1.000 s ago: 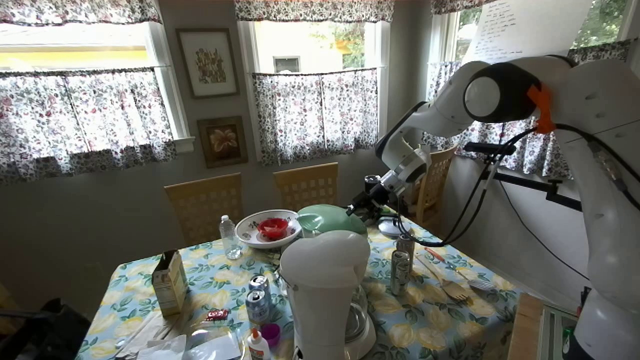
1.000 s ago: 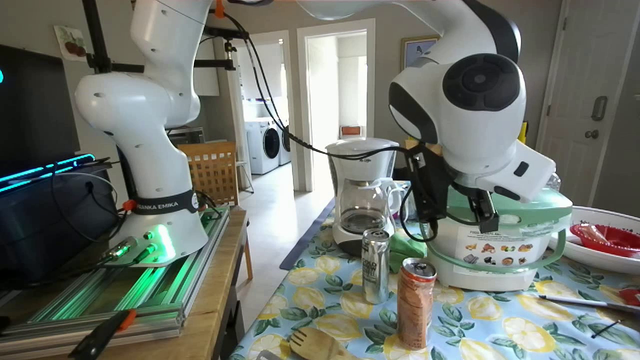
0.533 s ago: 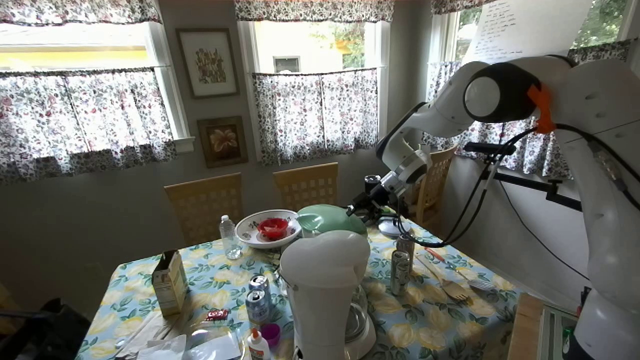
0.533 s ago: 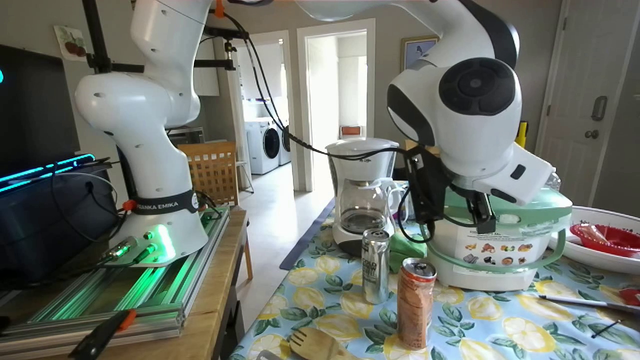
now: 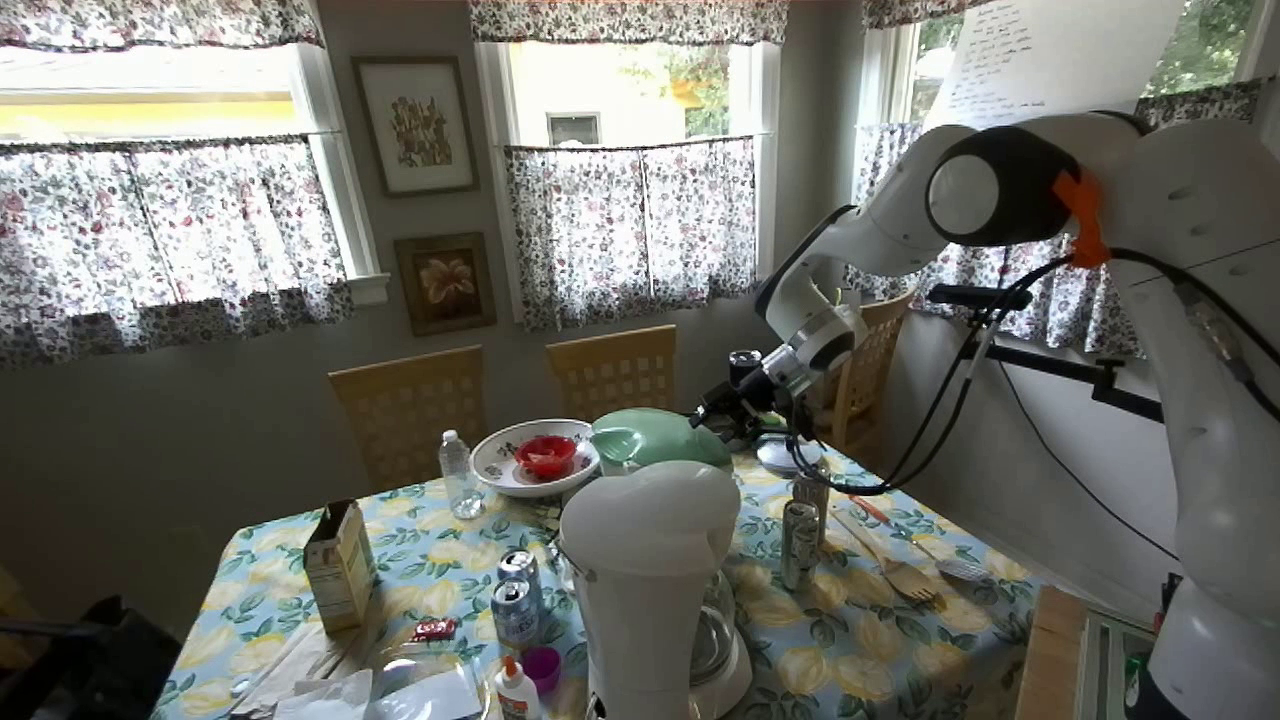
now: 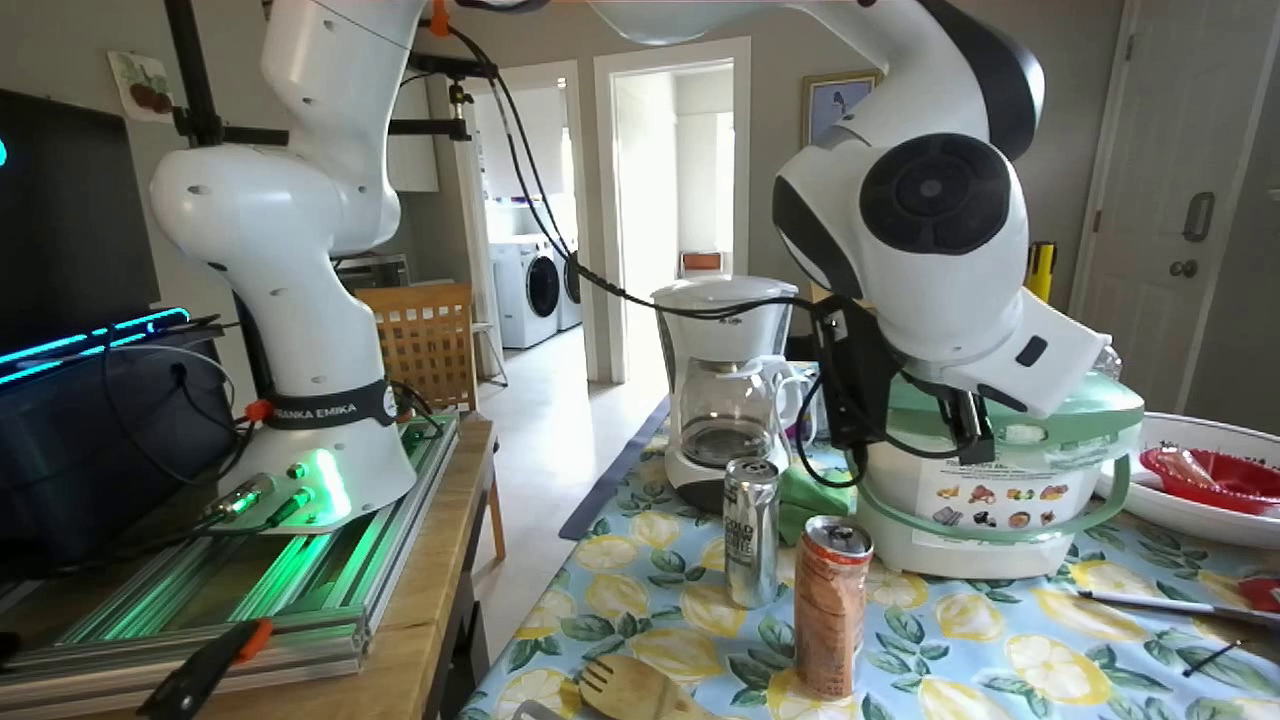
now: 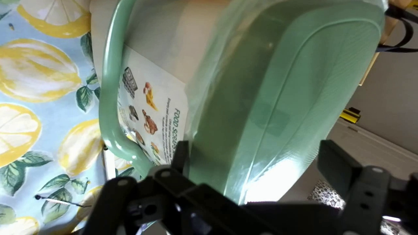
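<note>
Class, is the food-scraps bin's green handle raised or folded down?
Folded down: the green handle loops across the front of the bin, below the food pictures.

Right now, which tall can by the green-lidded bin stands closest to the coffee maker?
The silver can, its label reading COLD; the other, the orange can, stands farther from the coffee maker.

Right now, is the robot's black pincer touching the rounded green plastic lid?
Cannot tell: in the wrist view, the open black pincer overlaps the green lid, hiding any contact or gap.
</note>
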Motion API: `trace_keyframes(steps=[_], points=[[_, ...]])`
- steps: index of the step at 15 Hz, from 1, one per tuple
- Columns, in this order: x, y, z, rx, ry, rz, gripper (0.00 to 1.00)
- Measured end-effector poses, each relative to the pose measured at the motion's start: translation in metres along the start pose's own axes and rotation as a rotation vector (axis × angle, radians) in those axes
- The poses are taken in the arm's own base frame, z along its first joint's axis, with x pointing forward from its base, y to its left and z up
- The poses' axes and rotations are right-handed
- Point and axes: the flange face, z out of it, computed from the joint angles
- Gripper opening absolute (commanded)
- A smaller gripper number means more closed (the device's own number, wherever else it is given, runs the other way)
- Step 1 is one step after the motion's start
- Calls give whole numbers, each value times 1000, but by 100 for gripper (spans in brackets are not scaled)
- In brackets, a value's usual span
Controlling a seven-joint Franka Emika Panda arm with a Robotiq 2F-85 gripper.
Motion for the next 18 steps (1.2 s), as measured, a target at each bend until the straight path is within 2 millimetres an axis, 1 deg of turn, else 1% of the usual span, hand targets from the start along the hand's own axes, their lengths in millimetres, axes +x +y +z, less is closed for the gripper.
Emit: trace_keyframes(steps=[4, 8, 13, 18], points=[[1, -1, 0, 7, 9, -9, 100], [5, -10, -3, 9, 11, -39, 100], [13, -35, -11, 9, 11, -89, 100], [19, -59, -22, -12, -19, -165, 100]])
